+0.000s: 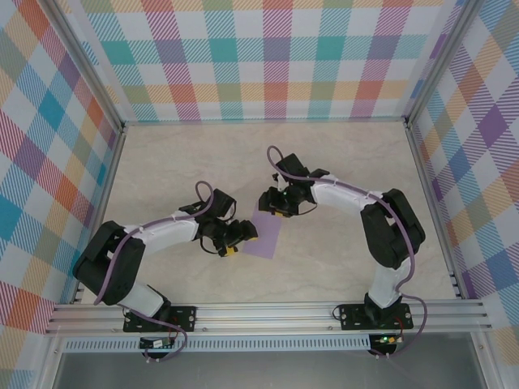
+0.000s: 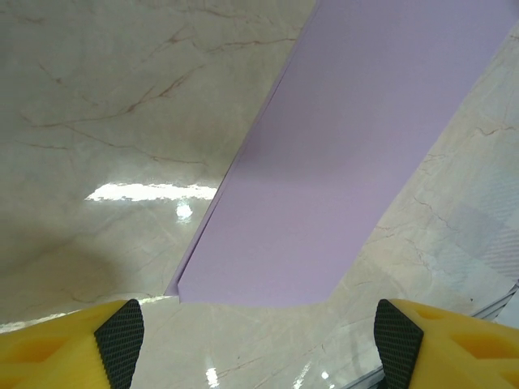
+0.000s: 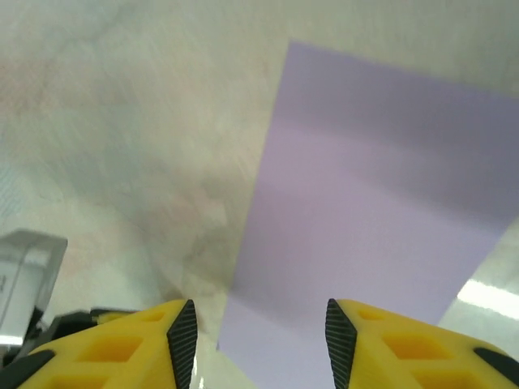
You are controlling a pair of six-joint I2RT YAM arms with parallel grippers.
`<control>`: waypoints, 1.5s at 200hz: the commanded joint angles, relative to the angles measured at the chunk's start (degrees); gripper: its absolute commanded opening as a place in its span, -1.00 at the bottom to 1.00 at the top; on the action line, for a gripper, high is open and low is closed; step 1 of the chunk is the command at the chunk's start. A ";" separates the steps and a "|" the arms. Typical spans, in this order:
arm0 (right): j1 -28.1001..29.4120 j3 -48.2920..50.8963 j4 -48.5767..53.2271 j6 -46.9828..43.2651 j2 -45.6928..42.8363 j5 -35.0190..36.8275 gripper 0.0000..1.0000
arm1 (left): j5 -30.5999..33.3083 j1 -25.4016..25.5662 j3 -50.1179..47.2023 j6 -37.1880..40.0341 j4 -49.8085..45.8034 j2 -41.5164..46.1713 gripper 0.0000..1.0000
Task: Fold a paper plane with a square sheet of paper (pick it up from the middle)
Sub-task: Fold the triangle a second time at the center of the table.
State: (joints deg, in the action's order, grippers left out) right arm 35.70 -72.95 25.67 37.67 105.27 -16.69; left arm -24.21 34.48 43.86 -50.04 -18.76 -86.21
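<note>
Because paper (image 1: 268,237) lies flat at desk (image 1: 162,174) middle, left end effector (image 2: 258,344) and right end effector (image 3: 261,340) flank its ends, both open, likely readying next fold

The top view is bright and evenly lit from above, sharp throughout, with only faint soft shadows on the table (image 1: 162,170). In the left wrist view the glossy table throws back a white streak of glare (image 2: 154,192) beside the square sheet of paper (image 2: 349,162), and focus is crisp. The right wrist view is hazy and soft; the sheet's far end looks dimmer, and 1 bright reflection (image 3: 486,296) lies near the right edge
</note>
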 commanded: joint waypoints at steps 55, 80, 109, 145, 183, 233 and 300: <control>-1.80 -6.22 7.80 -3.68 10.18 6.45 -0.05 | -1.36 0.41 1.14 -0.31 -0.89 -0.53 0.54; -2.50 -4.96 7.33 -2.89 11.04 6.53 -0.06 | -2.07 0.41 1.14 -0.32 -0.66 -1.21 0.54; -3.25 -3.37 5.91 -2.43 11.14 4.91 -0.07 | -3.15 0.41 1.34 -0.50 0.28 -1.73 0.54; -3.62 -2.81 5.77 -2.47 11.18 4.62 -0.07 | -4.27 0.41 1.66 -1.02 1.76 -2.64 0.49; -3.88 -2.73 5.53 -2.44 11.18 4.21 -0.08 | -4.61 0.41 2.00 -0.98 2.29 -3.50 0.45; -4.05 -2.73 5.75 -2.78 11.27 4.12 -0.08 | -4.70 0.42 2.26 -1.10 2.34 -4.11 0.42; -4.10 -2.55 5.54 -2.87 11.18 4.12 -0.09 | -5.40 0.50 2.37 -1.10 5.17 -5.89 0.39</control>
State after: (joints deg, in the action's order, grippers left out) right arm 32.18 -77.19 30.09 35.11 115.20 -14.15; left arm -28.47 34.59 44.88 -50.61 -14.44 -91.50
